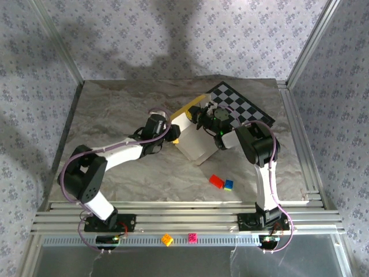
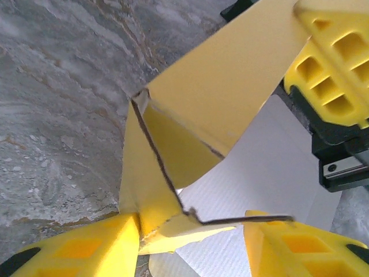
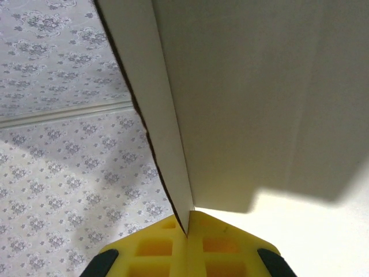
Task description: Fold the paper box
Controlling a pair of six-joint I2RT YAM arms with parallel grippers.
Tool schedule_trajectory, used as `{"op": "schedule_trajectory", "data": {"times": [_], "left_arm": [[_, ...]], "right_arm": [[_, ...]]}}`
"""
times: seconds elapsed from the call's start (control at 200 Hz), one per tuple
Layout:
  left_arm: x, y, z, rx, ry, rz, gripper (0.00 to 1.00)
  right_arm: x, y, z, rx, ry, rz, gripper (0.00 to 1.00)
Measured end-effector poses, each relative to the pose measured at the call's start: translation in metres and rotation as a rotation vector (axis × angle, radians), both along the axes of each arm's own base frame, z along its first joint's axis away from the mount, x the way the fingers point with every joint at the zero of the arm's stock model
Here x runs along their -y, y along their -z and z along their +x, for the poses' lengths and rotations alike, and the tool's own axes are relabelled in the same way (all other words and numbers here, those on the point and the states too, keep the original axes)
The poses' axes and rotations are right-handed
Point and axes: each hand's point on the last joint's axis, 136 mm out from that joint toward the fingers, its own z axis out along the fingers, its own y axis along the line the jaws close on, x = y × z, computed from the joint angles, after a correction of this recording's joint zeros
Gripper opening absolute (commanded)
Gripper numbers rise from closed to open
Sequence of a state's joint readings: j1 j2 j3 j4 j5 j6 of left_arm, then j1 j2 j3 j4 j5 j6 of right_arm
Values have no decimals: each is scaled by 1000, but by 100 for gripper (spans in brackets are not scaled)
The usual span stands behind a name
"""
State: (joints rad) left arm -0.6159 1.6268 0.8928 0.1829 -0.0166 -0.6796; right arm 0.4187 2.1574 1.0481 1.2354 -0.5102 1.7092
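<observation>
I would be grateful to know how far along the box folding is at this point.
Done: the paper box is no longer flat, with one yellow wall raised. In hand: the right claw is shut on a panel edge; the left claw straddles a folded corner flap, grip unclear. To do: the white inside lies open, so the remaining walls and the closing are not yet done.

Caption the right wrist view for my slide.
Right gripper pinching the edge of the paper box, patterned wall behind.
</observation>
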Motion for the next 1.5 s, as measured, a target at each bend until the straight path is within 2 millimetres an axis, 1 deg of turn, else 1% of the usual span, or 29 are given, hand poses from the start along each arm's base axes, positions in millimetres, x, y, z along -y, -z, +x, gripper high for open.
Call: {"op": "schedule_trajectory", "data": {"times": [0.09, 0.255, 0.365, 0.53, 0.6, 0.79, 0.935, 1.009, 1.069, 1.169, 1.214, 1.264, 1.324, 1.389, 1.429, 1.499], "left_arm": [[3, 8, 1, -13, 0, -5, 50], [14, 5, -2, 1, 15, -22, 52], [20, 11, -5, -1, 23, -12, 52], [18, 29, -5, -15, 5, 37, 51], [15, 33, -3, -11, -10, 61, 50], [10, 34, 6, 22, -44, 113, 49], [11, 33, 8, 37, -35, 120, 53], [17, 27, 3, 47, 11, 94, 54], [20, 18, -6, 60, 62, 75, 54], [21, -9, -25, 102, 148, 48, 54], [20, -23, -32, 128, 182, 40, 50], [16, -35, -40, 157, 212, 39, 44], [8, -47, -47, 187, 228, 48, 39], [-7, -51, -49, 210, 224, 66, 36], [-19, -50, -48, 219, 206, 81, 34], [-47, -41, -45, 218, 159, 117, 30]], "right_arm": [[0, 0, 1, -2, 1, 3, 0], [0, 0, 4, -2, 8, 7, 0], [1, -1, 7, -4, 15, 11, 0], [3, -1, 9, -8, 28, 16, 0], [3, -2, 10, -11, 29, 19, 0], [4, -4, 12, -11, 38, 26, 0], [5, -5, 13, -10, 46, 27, 0], [6, -5, 15, -10, 50, 28, 0], [7, -5, 16, -11, 52, 27, 0], [7, -4, 16, -16, 53, 25, 0], [7, -4, 16, -16, 53, 25, 0], [7, -4, 16, -17, 53, 25, 0], [7, -4, 17, -17, 54, 25, 0], [7, -5, 17, -16, 54, 25, 0], [7, -4, 17, -18, 54, 25, 0], [7, -4, 17, -20, 54, 23, 0]]}}
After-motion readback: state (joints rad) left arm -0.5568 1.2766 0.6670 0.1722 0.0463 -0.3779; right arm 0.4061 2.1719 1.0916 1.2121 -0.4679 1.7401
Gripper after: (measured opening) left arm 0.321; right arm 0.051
